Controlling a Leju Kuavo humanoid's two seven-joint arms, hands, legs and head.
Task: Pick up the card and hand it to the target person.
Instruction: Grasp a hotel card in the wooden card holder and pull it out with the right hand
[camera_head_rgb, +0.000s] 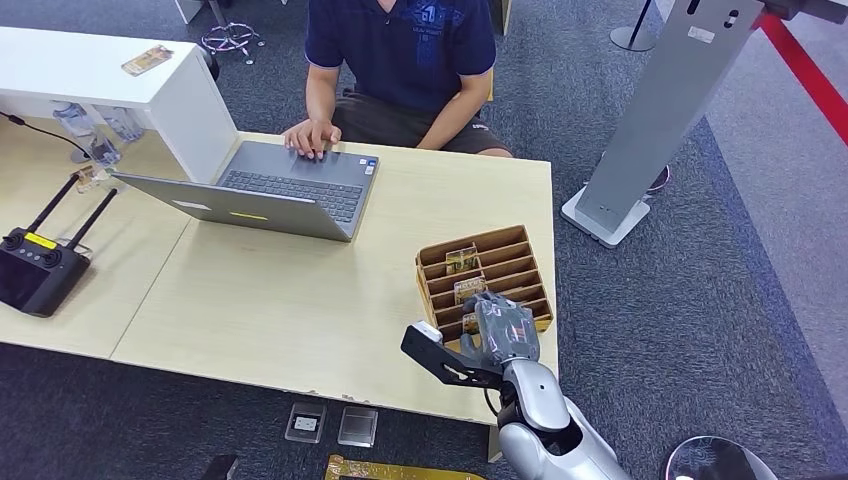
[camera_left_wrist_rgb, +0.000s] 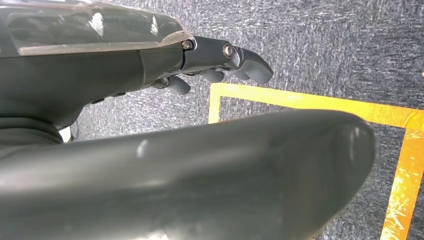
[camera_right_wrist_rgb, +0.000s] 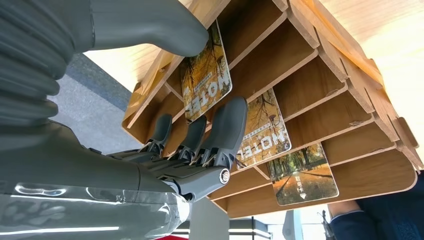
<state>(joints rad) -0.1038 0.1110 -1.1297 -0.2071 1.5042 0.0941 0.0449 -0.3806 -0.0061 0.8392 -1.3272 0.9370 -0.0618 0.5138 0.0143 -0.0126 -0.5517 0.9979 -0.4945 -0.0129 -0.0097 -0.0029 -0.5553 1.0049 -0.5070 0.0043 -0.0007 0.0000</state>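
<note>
We see right hand (camera_right_wrist_rgb: 165, 145) at wooden rack (camera_right_wrist_rgb: 320, 85), near table edge. Nearest card (camera_right_wrist_rgb: 206, 75) stands in slot, long axis upright, face toward fingers (camera_right_wrist_rgb: 227, 125); thumb (camera_right_wrist_rgb: 150, 25) behind, fingers in front, not yet pinching it. Left hand (camera_left_wrist_rgb: 215, 60) hangs over carpet, fingers loosely curled, holding nothing.

In the right wrist view, two cards standing in the wooden rack (camera_right_wrist_rgb: 320, 90) are showing the word "HOTEL" upside down: the one nearest the thumb (camera_right_wrist_rgb: 206, 77) and the next one along (camera_right_wrist_rgb: 264, 127). A third card (camera_right_wrist_rgb: 302, 175) is carrying small Chinese characters, "取电卡".
</note>
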